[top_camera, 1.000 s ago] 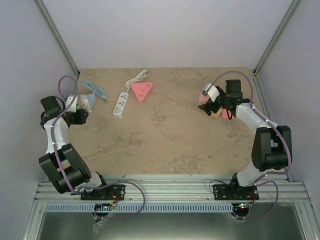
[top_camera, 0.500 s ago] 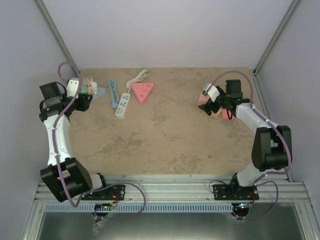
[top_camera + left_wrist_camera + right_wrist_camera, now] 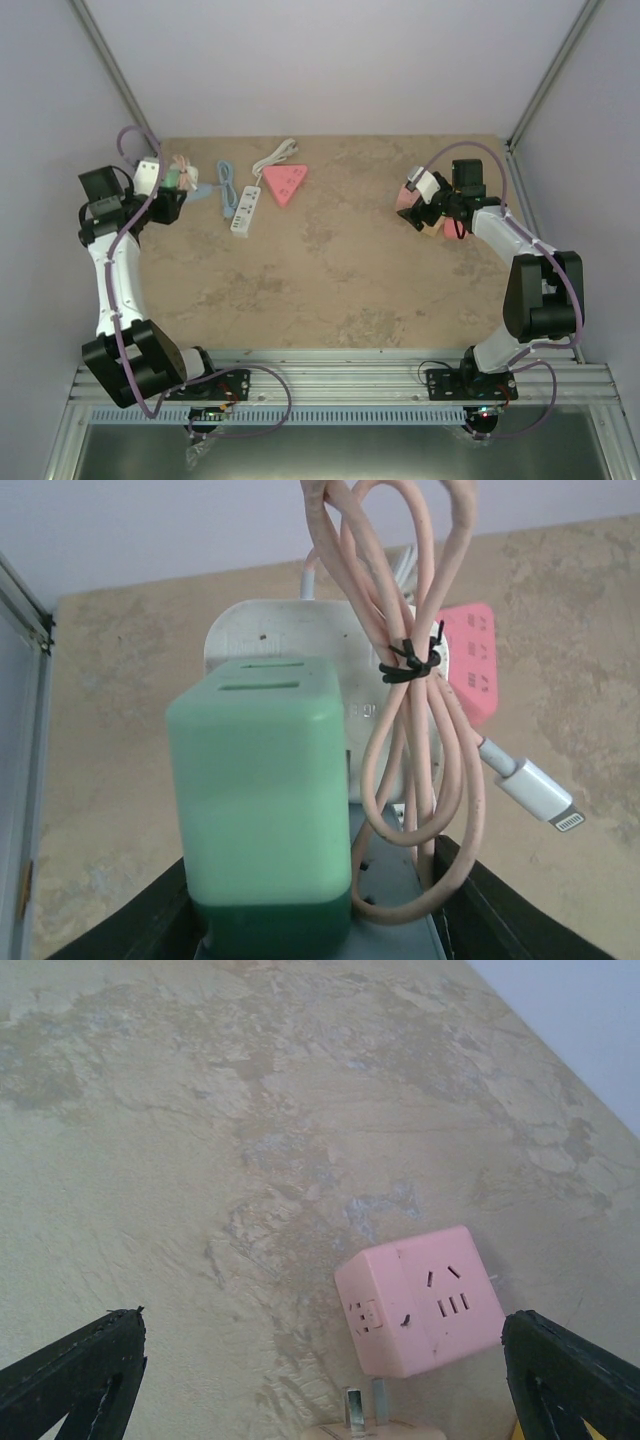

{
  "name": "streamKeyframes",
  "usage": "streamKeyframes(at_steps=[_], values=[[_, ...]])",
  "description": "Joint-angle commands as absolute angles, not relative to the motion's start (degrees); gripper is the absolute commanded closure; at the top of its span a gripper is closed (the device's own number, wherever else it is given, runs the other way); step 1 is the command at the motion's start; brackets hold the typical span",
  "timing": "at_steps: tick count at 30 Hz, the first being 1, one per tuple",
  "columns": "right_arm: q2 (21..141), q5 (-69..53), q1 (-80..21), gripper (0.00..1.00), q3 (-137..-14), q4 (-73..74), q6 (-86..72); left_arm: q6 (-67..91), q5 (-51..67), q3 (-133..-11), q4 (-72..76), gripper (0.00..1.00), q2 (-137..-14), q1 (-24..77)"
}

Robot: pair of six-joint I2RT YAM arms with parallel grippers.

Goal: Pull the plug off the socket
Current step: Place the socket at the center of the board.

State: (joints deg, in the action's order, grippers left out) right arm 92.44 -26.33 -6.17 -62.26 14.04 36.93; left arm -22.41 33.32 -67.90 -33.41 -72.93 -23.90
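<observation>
- Desk (image 3: 340,270): flat beige surface with a mottled, stone-like pattern, walled by pale panels.
- Green plug (image 3: 260,780): boxy, matte plastic body with rounded edges and two narrow slots in its top face. It is held above the desk at 10 o'clock, apart from the strip.
- Left gripper (image 3: 178,180): its black jaws are clamped on the blue-grey socket under the green plug.
- Pink cable bundle (image 3: 410,680): a thin rubbery cord looped several times and cinched by a black tie, ending in a white flat connector. It hangs just beside the plug.
- White power strip (image 3: 245,210): a slim, smooth bar with a white cord, lying on the desk at 11 o'clock.
- Blue cable (image 3: 227,187): a narrow loop just beside the strip.
- Pink triangular socket (image 3: 284,182): a flat wedge with rounded corners, at 12 o'clock.
- Right gripper (image 3: 415,205): at 2 o'clock, its jaws spread wide and grasping nothing.
- Pink cube socket (image 3: 420,1300): a glossy cube with slotted faces, resting on the desk between those jaws.
- Beige plug (image 3: 365,1415): two metal prongs show near the cube.
- Compared with one second earlier: the left gripper has swung from 9 toward 10 o'clock, the blue cable now lies closer to the strip, and the right arm is unchanged.
</observation>
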Motion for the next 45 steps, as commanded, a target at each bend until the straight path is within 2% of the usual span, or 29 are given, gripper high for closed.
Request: streamKeyframes(at_steps=[1, 10, 21, 28, 38, 45], values=[[92.49, -26.45, -5.93, 0.02, -61.67, 13.09, 37.38, -26.34, 35.54, -64.53, -31.26, 1.00, -70.01, -23.73], [92.11, -26.65, -5.89, 0.02, -61.45, 13.09, 37.27, -21.78, 39.16, -73.07, -32.65, 1.00, -70.73, -23.97], [92.15, -27.16, -5.80, 0.02, -61.42, 12.92, 37.24, -15.42, 38.01, -84.43, -31.40, 1.00, -71.68, -23.92], [91.89, -26.95, -5.71, 0.02, -61.41, 12.92, 37.18, -11.23, 45.57, -90.59, -30.73, 1.00, -74.58, -23.15], [91.63, -26.11, -5.39, 0.02, -61.35, 12.75, 37.35, -9.62, 44.38, -94.33, -32.03, 1.00, -78.73, -8.93], [91.49, -25.82, -4.65, 0.02, -61.09, 12.28, 37.20, -4.51, 38.45, -96.21, -27.86, 1.00, -83.45, 5.88]])
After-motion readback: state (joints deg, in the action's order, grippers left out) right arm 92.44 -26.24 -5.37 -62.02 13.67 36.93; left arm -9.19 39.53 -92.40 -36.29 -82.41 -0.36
